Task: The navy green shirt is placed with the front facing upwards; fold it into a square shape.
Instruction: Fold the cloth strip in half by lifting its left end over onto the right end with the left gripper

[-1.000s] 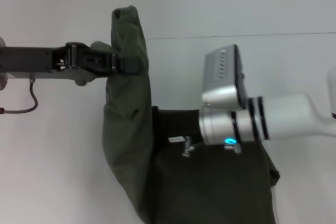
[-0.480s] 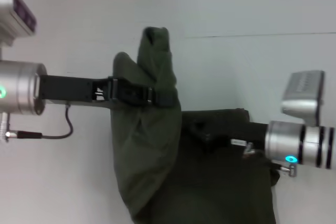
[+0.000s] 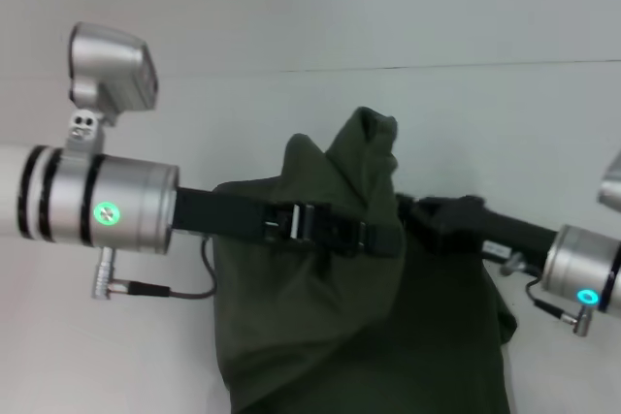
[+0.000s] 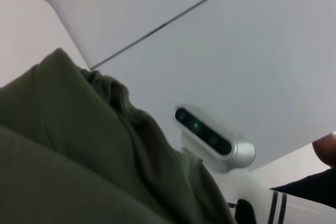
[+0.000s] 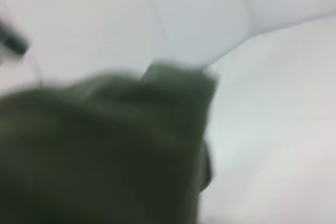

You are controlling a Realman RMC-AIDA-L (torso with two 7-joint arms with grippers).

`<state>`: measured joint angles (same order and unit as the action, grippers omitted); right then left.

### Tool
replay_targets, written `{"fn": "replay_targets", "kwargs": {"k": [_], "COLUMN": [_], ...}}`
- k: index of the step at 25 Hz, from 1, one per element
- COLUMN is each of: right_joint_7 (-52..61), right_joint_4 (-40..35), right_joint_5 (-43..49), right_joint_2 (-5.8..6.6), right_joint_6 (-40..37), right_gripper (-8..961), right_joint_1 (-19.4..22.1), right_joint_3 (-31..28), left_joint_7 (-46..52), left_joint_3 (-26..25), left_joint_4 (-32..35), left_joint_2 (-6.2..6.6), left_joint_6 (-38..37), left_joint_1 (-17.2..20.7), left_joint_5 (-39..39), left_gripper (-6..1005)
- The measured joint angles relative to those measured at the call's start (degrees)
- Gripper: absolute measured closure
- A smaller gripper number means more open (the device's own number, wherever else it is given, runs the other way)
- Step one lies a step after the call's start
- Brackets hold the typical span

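Green shirt [image 3: 320,336] bunched on white table [image 3: 116,356], left hand [image 3: 378,238] clamped on raised fold, right hand [image 3: 437,212] at shirt's far edge, grip could not be told

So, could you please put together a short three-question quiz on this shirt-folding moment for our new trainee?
1. True or false: the left tool is pinching a raised fold of the olive-green T-shirt.
2. Multiple choice: in the head view, where is the right tool? A) parked off to the far side, away from the cloth; B) at the shirt, close beside the left tool; C) out of view.
3. Fill in: the raised fold stands above the white ____.

Key: 1 true; 2 B; 3 table.
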<state>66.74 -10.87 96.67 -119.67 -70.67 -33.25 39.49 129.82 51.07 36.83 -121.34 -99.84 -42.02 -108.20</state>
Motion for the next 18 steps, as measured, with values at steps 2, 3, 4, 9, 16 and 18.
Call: {"fn": "replay_targets", "kwargs": {"k": [2, 3, 4, 9, 16, 18], "right_joint_7": [0.0, 0.0, 0.0, -0.2, -0.6, -0.6], "right_joint_4": [-0.3, -0.5, -0.7, -0.8, -0.8, -0.9], "right_joint_5": [0.0, 0.0, 0.0, 0.0, 0.0, 0.0], "right_joint_2": [0.06, 0.05, 0.05, -0.01, -0.1, -0.07], "right_joint_6": [-0.5, -0.7, -0.8, -0.5, -0.1, -0.1], "right_gripper": [875, 875, 874, 871, 867, 866], "right_joint_1": [0.9, 1.2, 1.5, 2.2, 2.2, 2.2], "right_joint_3": [-3.5, -5.1, -6.7, -12.1, -13.7, -14.3], "left_joint_7": [-0.2, -0.4, -0.5, -2.1, -6.1, -6.7], "left_joint_3": [0.9, 1.4, 1.7, 3.4, 4.0, 4.3], "left_joint_4": [0.0, 0.0, 0.0, -2.1, -8.3, -9.1], "left_joint_2": [-0.77, -1.18, -1.58, -2.77, -3.01, -3.13], "left_joint_6": [0.9, 1.3, 1.9, 6.4, 8.1, 8.2], "left_joint_1": [0.0, 0.0, 0.0, 0.4, -1.4, -1.6], "left_joint_5": [0.0, 0.0, 0.0, 0.5, 0.6, 0.6], "left_gripper": [961, 961, 961, 961, 960, 960]}}
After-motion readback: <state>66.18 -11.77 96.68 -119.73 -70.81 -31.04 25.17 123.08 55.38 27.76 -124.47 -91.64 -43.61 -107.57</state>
